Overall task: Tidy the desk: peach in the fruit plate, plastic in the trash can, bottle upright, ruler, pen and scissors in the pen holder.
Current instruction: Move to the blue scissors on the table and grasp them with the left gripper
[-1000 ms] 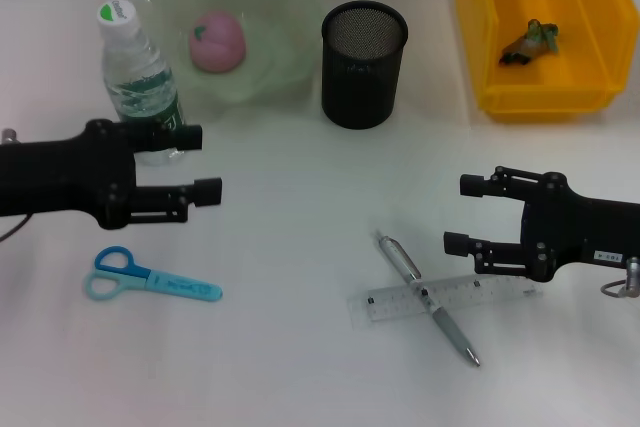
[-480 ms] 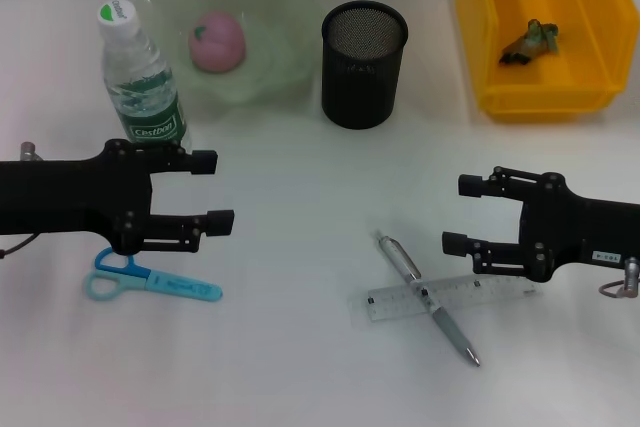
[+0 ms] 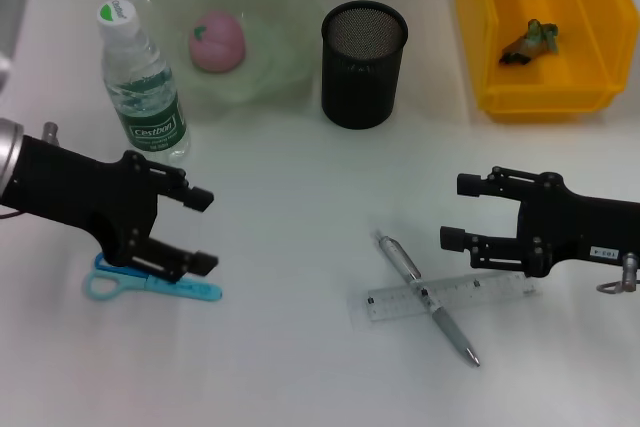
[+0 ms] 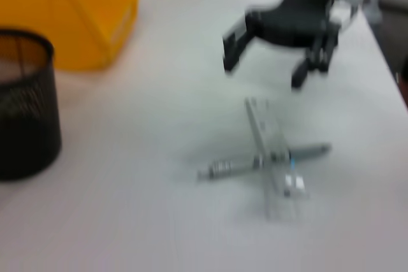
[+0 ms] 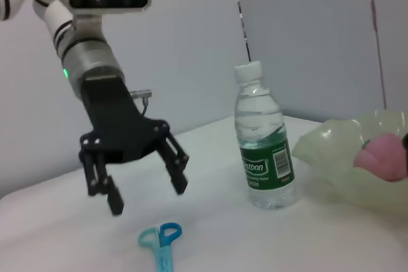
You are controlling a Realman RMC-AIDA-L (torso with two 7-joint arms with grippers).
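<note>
Scissors (image 3: 150,280), blue-handled and closed, lay flat on the white desk (image 3: 290,207) at about eight o'clock in the head view, loops pointing toward nine. The left gripper (image 3: 200,231) hung directly above them, fingers spread wide and holding nothing; the lower fingertip overlapped the blade end, though whether it touched could not be told. From the right wrist view the same gripper (image 5: 143,186) appeared a little above the scissors (image 5: 159,241), tips angled down.

At about four o'clock the pen (image 3: 428,298) lay crossed over the clear ruler (image 3: 445,296), touching it, with the right gripper (image 3: 452,211) just beside them at three o'clock, likewise wide open and empty. The mesh pen holder (image 3: 364,64) stood at twelve, empty as far as could be seen. The peach (image 3: 217,42) already sat in the green fruit plate (image 3: 275,7), the bottle (image 3: 142,82) stood upright at ten o'clock, and plastic scrap (image 3: 530,41) lay in the yellow bin (image 3: 590,97).

My judgement: the scissors pick was the step in hand. Risk lay in their thinness; fingers closing on a flat object could skate over it or press it sideways across the smooth desk. A descent biased toward the blade would leave the heavier handles to swing and slip free on lifting. The bottle stood near enough that a wide arm sweep might topple it.
</note>
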